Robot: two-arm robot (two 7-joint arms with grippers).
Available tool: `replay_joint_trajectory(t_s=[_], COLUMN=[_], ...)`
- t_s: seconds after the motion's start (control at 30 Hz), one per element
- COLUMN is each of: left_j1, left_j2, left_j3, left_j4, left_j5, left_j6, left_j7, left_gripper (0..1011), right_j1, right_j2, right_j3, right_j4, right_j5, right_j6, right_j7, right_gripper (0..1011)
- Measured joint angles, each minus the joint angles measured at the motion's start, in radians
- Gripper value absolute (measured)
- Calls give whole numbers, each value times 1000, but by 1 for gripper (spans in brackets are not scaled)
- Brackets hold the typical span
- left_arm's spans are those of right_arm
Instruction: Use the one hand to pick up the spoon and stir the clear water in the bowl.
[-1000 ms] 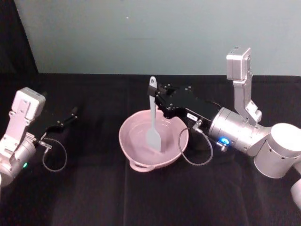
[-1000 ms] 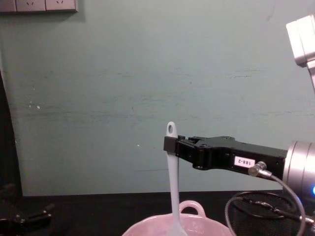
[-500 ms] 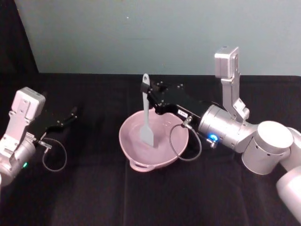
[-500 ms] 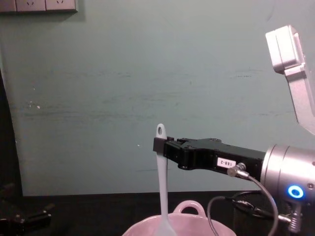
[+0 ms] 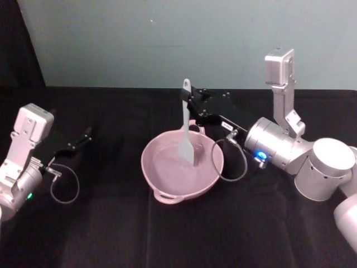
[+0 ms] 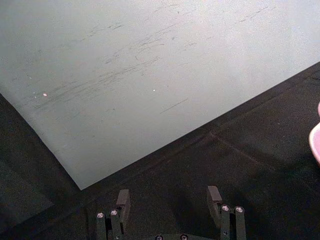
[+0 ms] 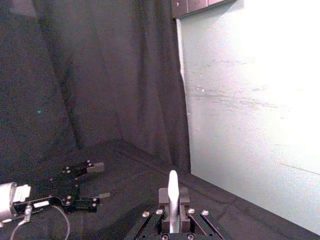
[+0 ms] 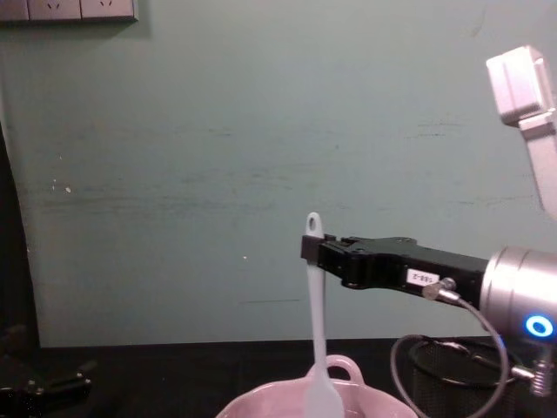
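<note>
- Spatula (image 5: 186, 127) stands upright, blade down inside the pink bowl (image 5: 148, 169), its handle pinched near the top by the right gripper (image 5: 189, 105).
- Well apart, the left gripper (image 6: 168, 197) hovers above the black tablecloth (image 5: 111, 223), fingers spread.

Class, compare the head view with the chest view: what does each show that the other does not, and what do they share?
Head view adds the bowl's whole rim and inside, seen from above. Chest view adds wall sockets at the top left. Both share the right gripper shut on the spoon's handle, the spoon standing with its blade in the bowl, and the left gripper parked at the left.
</note>
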Motion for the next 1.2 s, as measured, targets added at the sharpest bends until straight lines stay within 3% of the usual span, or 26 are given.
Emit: replay_joint_trajectory(t_s=[0.23, 0.6, 0.83, 1.2], left_j1=[0, 0, 0, 0], left_j2=[0, 0, 0, 0], left_j3=[0, 0, 0, 0], left_j4=[0, 0, 0, 0], left_j5=[0, 0, 0, 0], left_j6=[0, 0, 0, 0], left_j7=[0, 0, 0, 0], left_gripper=[1011, 1011, 1011, 1011], right_j1=[-35, -66, -42, 35], right_j2=[32, 41, 10, -56], right_j3=[23, 16, -14, -34], right_j4=[-46, -84, -56, 66], right_j5=[0, 4, 0, -11], right_j6=[16, 24, 18, -5], right_j7=[-6, 8, 24, 33], right_gripper=[110, 110, 110, 110])
